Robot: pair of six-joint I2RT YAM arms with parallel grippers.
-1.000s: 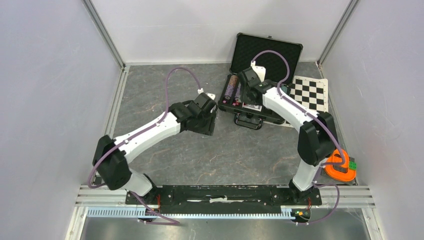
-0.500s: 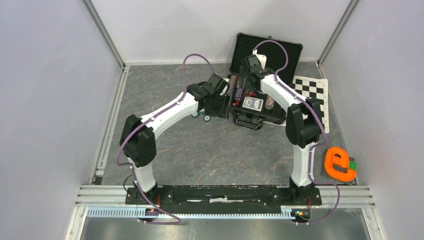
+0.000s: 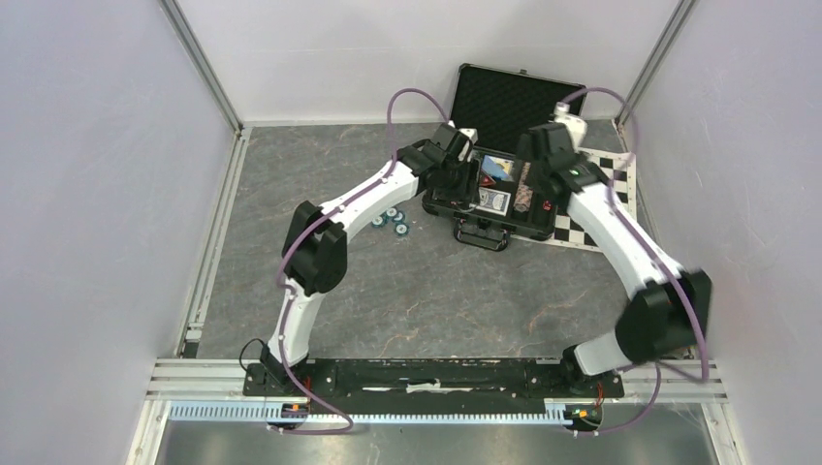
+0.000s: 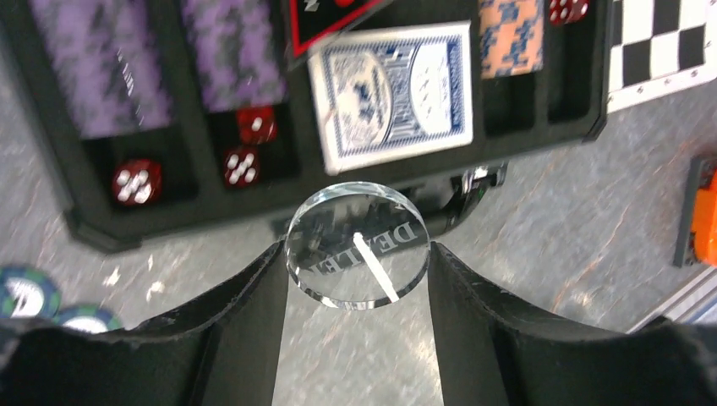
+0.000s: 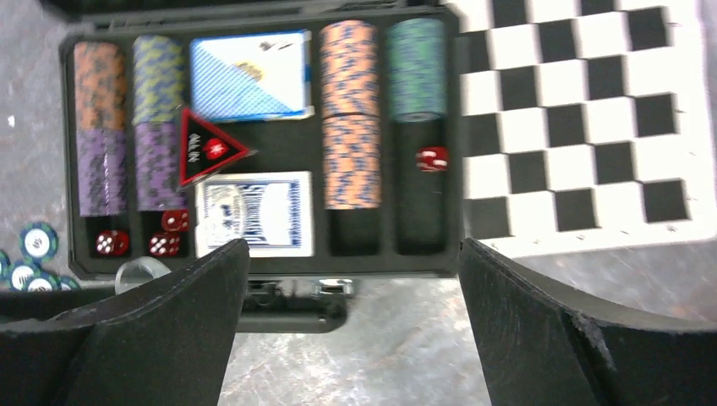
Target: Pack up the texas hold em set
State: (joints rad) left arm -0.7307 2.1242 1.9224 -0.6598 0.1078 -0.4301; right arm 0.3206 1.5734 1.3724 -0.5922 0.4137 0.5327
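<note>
1. One black case (image 3: 509,97) lies open at the far middle of the desk (image 3: 436,300); its lid leans back toward the rear wall, which leaves the foam tray clear from above.
2. Tray contents: purple chips (image 4: 228,51), brownish chips (image 5: 348,161), blue card deck (image 4: 393,93) and red dice (image 4: 135,180), some sharing a slot; packing looks well advanced.
3. Clear round dealer button (image 4: 355,245) is not yet in the case; the left hand (image 4: 357,254) is clamped on it, one finger on each side of its rim, above the case's near wall in the wrist view; the rim pinch leaves the flat faces free, probably so that it can be lowered into a gap.
4. Several teal chips (image 3: 391,221) lie loose on the desk just left of the case; judged the remaining work.
5. Right hand (image 5: 353,247) hovers above the near edge of the case, fingers wide apart and holding nothing; likely standing clear for the left arm.
6. Checkered mat (image 5: 583,127) lies beside and partly under the case's right end; not part of the set.
7. Versus half a second ago: left hand has moved from the case's left edge to over the tray; right arm has swung out rightward and its fingers have spread; its elbow now covers the orange toy in the top view.
</note>
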